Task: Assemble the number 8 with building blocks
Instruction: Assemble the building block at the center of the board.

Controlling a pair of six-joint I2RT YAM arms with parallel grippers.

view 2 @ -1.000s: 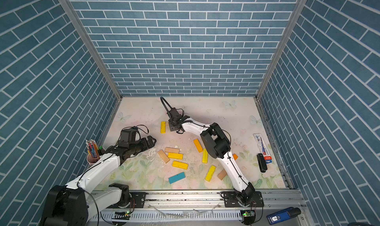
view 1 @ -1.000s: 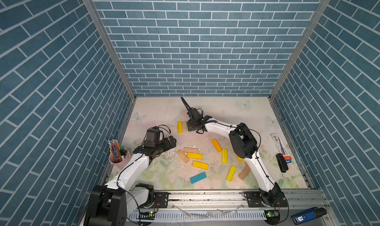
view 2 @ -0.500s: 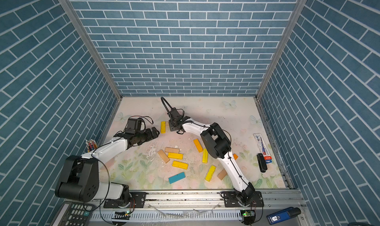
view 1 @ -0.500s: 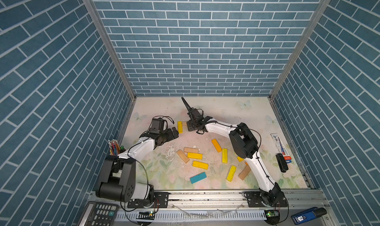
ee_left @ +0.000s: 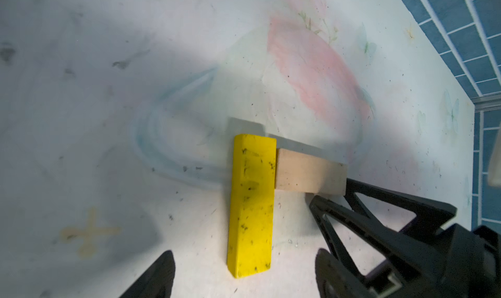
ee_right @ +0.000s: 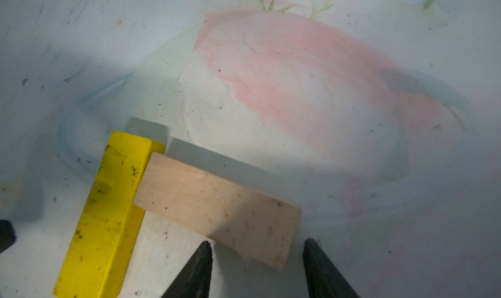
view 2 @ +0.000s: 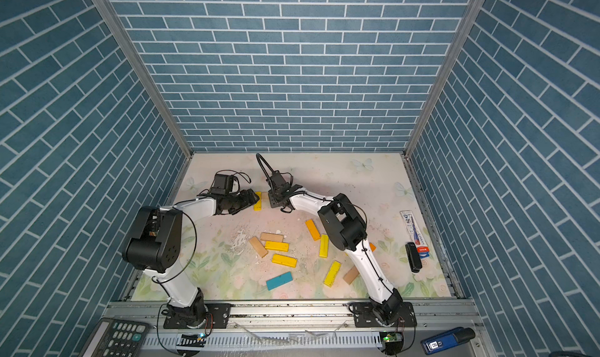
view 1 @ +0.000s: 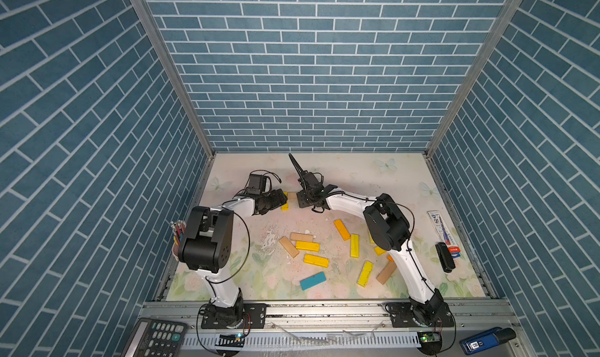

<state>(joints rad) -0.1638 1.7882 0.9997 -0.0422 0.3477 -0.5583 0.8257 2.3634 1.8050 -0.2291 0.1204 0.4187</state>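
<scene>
Swung over: left arm, from near-left of bench (view 1: 357,183) to far middle. Now left end effector (ee_left: 245,256) straddles yellow block (ee_left: 250,201), jaws apart, no contact. Against its side butts tan block (ee_right: 217,207), making an L. The right end effector (ee_right: 256,242) is released, tips at tan's corner. Both likely light, stiff, slick; pinch across narrow width, mid-length. Open room beyond; end effectors crowd each other.

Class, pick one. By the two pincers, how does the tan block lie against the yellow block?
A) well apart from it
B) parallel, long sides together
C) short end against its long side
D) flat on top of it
C: in the left wrist view the tan block butts end-on against the long side of the yellow block.
</scene>
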